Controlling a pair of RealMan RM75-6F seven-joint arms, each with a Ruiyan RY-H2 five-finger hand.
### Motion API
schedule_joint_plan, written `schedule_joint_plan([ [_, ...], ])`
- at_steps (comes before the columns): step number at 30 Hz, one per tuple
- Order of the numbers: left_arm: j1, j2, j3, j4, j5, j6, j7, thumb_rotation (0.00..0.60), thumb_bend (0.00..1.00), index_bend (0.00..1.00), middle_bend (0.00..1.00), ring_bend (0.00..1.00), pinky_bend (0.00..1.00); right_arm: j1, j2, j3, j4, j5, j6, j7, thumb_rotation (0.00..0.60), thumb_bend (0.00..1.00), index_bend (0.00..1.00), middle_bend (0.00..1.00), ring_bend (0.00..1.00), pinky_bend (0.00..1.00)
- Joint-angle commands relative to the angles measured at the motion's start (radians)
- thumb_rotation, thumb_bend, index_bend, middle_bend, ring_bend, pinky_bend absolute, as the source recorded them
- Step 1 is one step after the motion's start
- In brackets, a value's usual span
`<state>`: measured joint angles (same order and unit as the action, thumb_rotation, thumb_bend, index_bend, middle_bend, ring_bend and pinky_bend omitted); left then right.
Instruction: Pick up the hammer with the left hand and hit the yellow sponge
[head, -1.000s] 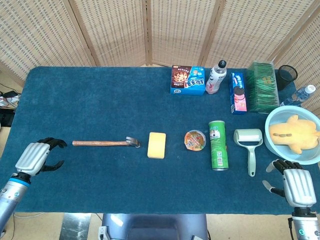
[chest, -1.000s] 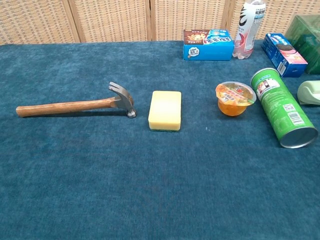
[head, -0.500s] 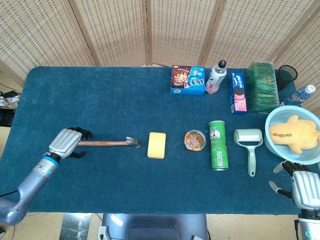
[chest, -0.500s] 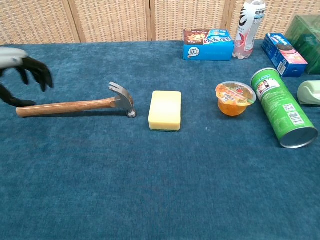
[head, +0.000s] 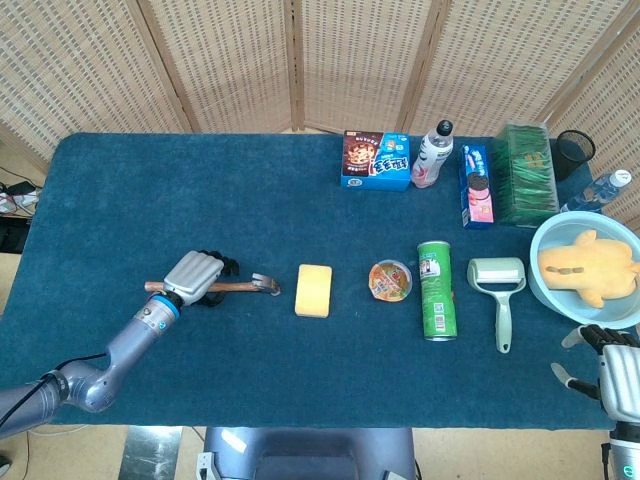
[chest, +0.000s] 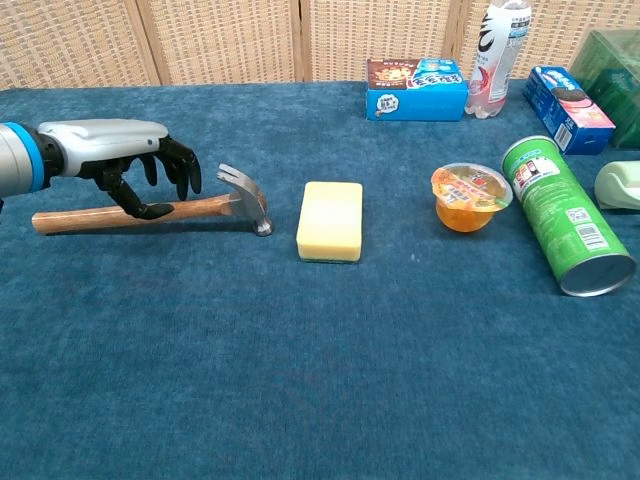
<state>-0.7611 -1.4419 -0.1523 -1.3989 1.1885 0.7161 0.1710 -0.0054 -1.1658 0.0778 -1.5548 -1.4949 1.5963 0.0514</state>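
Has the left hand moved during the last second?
Yes. The left hand went rightward from the table's left edge and now hovers over the hammer handle, nearer the yellow sponge, which lies unmoved.

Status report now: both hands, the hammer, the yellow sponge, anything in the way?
Left hand open above hammer handle, no grip yet. Right hand open at table edge. Hammer flat on the cloth, head beside yellow sponge. Nothing between them.

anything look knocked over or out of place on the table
Only the green chip can stands out: it lies on its side beside the jelly cup, while the bottle behind stands upright. Nothing looks spilled or damaged.
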Motion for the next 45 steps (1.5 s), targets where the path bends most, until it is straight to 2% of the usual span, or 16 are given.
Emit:
schedule_joint_plan([
  [1, -0.013, -0.01, 0.002, 0.012, -0.015, -0.011, 0.005, 0.6, 0.47, 0.33, 0.37, 0.26, 0.3, -0.003, 0.002, 0.0, 0.0, 0.0, 0.002, 0.001, 0.6, 0.18, 0.53, 0.51, 0.48, 0.4],
  [15, -0.03, -0.031, 0.031, 0.046, -0.046, -0.03, -0.005, 0.6, 0.45, 0.33, 0.37, 0.26, 0.31, -0.012, 0.004, 0.0, -0.005, 0.001, 0.005, -0.005, 0.6, 0.18, 0.53, 0.51, 0.48, 0.4],
  [20, -0.037, -0.044, 0.035, 0.066, -0.059, -0.046, -0.015, 0.6, 0.5, 0.33, 0.37, 0.27, 0.37, -0.019, 0.006, 0.0, -0.009, 0.006, 0.01, -0.005, 0.6, 0.18, 0.53, 0.51, 0.48, 0.4],
  [23, -0.045, -0.049, 0.042, 0.08, -0.063, -0.063, -0.017, 0.6, 0.57, 0.33, 0.37, 0.31, 0.42, -0.027, 0.009, -0.001, -0.013, 0.01, 0.015, -0.002, 0.6, 0.18, 0.53, 0.51, 0.48, 0.4],
  [27, -0.059, -0.049, 0.048, 0.091, -0.073, -0.093, -0.019, 0.6, 0.65, 0.43, 0.44, 0.41, 0.5, -0.038, 0.013, -0.003, -0.021, 0.012, 0.026, 0.003, 0.6, 0.18, 0.54, 0.51, 0.48, 0.41],
  [30, -0.066, -0.046, 0.05, 0.089, -0.075, -0.108, -0.032, 0.6, 0.67, 0.53, 0.51, 0.48, 0.55, -0.049, 0.016, -0.006, -0.027, 0.014, 0.036, 0.0, 0.6, 0.18, 0.54, 0.51, 0.48, 0.41],
  [37, -0.052, -0.052, 0.026, 0.08, -0.043, -0.07, -0.112, 0.6, 0.62, 0.56, 0.57, 0.57, 0.64, -0.056, 0.016, -0.003, -0.032, 0.012, 0.046, -0.004, 0.6, 0.18, 0.54, 0.51, 0.48, 0.41],
  [45, -0.024, -0.01, 0.022, 0.04, 0.085, -0.004, -0.259, 0.6, 0.5, 0.56, 0.61, 0.63, 0.68, -0.065, 0.017, -0.002, -0.036, 0.007, 0.057, -0.005, 0.6, 0.18, 0.54, 0.51, 0.48, 0.41],
])
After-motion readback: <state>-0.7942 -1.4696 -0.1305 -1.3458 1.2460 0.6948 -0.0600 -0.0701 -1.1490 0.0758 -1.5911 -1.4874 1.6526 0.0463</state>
